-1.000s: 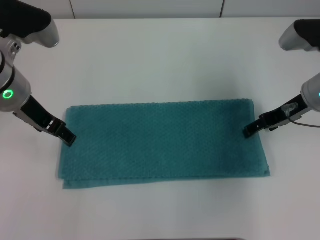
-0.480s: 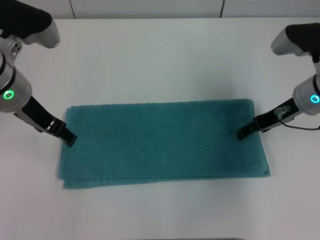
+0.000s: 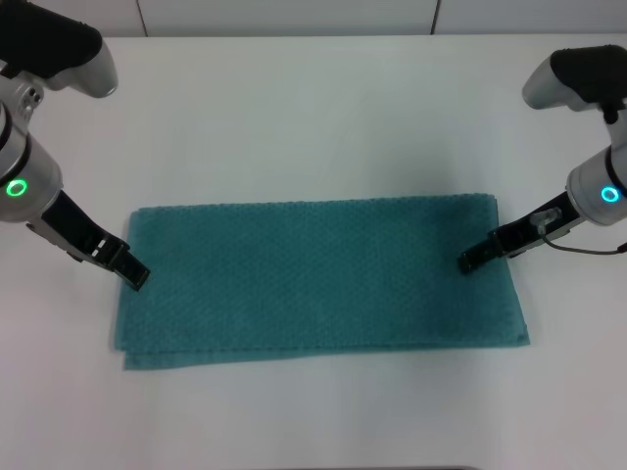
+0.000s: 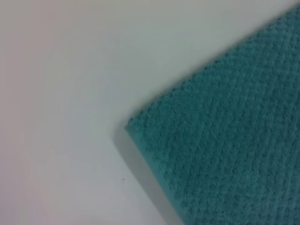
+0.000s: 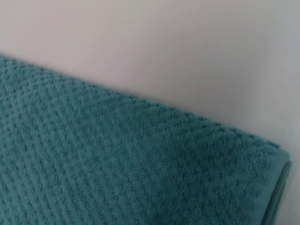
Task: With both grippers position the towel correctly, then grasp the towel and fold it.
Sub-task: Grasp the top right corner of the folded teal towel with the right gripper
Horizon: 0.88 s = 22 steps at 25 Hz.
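Note:
The teal waffle-weave towel [image 3: 318,277] lies flat on the white table [image 3: 313,117], doubled, its long side running left to right. My left gripper [image 3: 136,277] points down at the towel's left edge, near the far-left corner. My right gripper [image 3: 470,262] reaches over the towel's right end, a little inside its edge. The left wrist view shows a towel corner [image 4: 225,150] against the table. In the right wrist view a folded towel edge [image 5: 140,164] fills the lower part.
Bare white table surrounds the towel on every side. A tiled wall edge [image 3: 294,15] runs along the far side of the table. The near table edge lies well below the towel's front edge.
My right gripper has slid leftward, from the towel's right edge to a spot farther over the cloth. The left gripper and the towel have stayed put.

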### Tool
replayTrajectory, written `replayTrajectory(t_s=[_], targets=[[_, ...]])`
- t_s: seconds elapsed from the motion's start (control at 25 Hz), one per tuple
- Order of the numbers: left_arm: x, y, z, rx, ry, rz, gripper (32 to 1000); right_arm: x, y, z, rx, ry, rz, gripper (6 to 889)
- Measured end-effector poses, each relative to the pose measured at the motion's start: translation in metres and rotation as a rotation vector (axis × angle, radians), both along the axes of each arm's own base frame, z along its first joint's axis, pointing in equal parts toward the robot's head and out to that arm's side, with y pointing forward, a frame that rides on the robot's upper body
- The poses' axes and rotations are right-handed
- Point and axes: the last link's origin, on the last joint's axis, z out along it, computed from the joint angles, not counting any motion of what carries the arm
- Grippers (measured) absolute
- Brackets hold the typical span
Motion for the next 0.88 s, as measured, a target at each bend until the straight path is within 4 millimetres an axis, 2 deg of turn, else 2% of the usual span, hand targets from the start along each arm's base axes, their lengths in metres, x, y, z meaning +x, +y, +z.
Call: replayTrajectory(t_s=[0.8, 0.88], targets=[[-0.0022, 0.0004, -0.002, -0.002, -0.001, 0.007, 876, -0.0002, -0.0012, -0.0022, -0.012, -0.006, 0.007, 813], [-0.0029, 0.0003, -0.0027, -0.005, -0.001, 0.01, 876, -0.0001, -0.0013, -0.0022, -0.014, -0.008, 0.008, 742]])
